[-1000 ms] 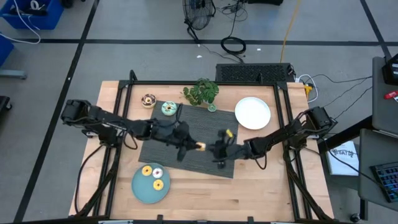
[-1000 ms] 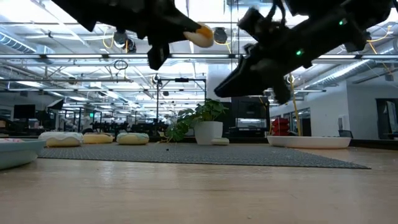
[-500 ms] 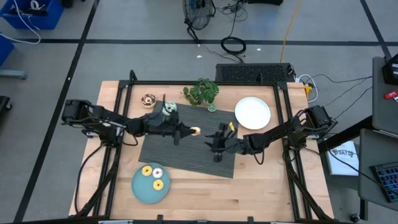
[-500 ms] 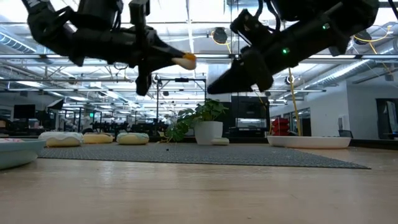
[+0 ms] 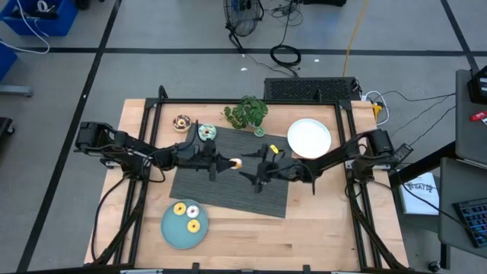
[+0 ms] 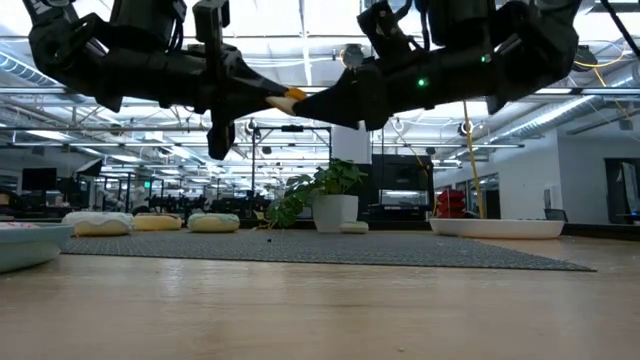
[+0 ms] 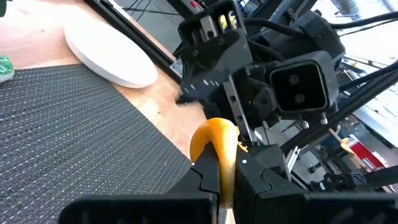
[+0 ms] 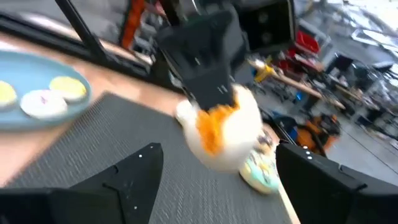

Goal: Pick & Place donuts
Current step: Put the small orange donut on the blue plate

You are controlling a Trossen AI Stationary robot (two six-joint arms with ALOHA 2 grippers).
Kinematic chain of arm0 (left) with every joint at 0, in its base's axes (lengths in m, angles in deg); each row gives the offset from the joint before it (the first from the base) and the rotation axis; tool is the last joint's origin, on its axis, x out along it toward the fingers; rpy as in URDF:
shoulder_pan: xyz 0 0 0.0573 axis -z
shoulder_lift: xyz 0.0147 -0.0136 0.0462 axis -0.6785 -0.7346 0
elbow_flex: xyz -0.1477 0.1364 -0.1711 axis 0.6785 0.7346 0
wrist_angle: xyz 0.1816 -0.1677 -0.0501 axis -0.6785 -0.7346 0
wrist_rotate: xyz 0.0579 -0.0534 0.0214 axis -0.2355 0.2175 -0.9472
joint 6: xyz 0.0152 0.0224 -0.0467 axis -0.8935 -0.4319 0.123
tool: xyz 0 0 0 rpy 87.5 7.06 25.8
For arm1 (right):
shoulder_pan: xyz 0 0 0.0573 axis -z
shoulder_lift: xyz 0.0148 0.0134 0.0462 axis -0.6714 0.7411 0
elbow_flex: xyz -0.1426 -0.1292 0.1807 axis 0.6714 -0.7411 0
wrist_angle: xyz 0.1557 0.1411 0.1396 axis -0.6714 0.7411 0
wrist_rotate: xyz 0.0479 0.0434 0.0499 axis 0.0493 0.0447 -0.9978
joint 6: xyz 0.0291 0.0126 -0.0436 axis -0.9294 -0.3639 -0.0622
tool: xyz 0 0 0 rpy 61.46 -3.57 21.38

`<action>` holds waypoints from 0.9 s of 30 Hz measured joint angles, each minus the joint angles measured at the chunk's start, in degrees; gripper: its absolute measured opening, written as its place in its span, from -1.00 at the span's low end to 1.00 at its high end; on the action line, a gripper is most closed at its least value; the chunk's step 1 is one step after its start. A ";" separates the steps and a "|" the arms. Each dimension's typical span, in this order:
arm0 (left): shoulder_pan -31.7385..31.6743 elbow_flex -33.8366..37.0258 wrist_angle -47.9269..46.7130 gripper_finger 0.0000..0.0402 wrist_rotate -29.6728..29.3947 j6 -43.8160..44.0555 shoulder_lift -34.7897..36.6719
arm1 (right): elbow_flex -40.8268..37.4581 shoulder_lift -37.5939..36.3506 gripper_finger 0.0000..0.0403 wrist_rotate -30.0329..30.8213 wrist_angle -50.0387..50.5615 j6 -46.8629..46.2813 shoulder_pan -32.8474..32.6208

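Above the dark woven mat [image 5: 228,179], in the middle of the table [image 5: 327,228], the two grippers meet tip to tip; the left gripper [image 5: 228,162] is clamped on an orange-iced donut [image 5: 236,162] and holds it in the air, clear of the mat. The same donut shows in the low view [image 6: 291,98] between the two arms, and in the left wrist view [image 7: 214,140] it stands on edge between the dark fingers [image 7: 208,177]. The right gripper [image 5: 249,171] faces it with its fingers wide apart; in the right wrist view the donut [image 8: 221,134] lies between them, and I cannot tell if they touch it.

Three more donuts [image 5: 187,212] lie on the teal plate [image 5: 171,232] at the near edge of the table; a teal-iced donut [image 5: 206,133] sits at the far corner of the mat, and a brown donut [image 5: 181,122] on the wood just beside it. The white plate [image 5: 309,138] stands near the right arm; the green plant [image 5: 246,113] stands at the far side.
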 joint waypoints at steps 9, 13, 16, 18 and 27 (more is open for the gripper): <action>-0.42 0.00 0.00 -0.94 -0.07 -0.08 0.00 | 0.13 3.43 0.40 -1.71 -8.11 2.57 0.49; -0.42 0.00 0.00 -0.94 -0.05 0.02 0.00 | 0.13 3.44 0.36 -1.67 -9.47 4.01 0.48; -0.43 0.00 0.49 -0.91 -0.05 0.45 0.00 | 0.13 3.41 0.31 -1.67 -9.37 5.24 0.56; -0.42 0.00 1.03 -0.91 -0.05 0.81 0.00 | 0.13 3.41 0.28 -1.67 -9.21 5.42 0.59; -0.42 -0.07 2.99 -0.91 0.56 1.21 0.01 | 0.13 3.41 0.22 -1.62 -9.63 6.71 0.59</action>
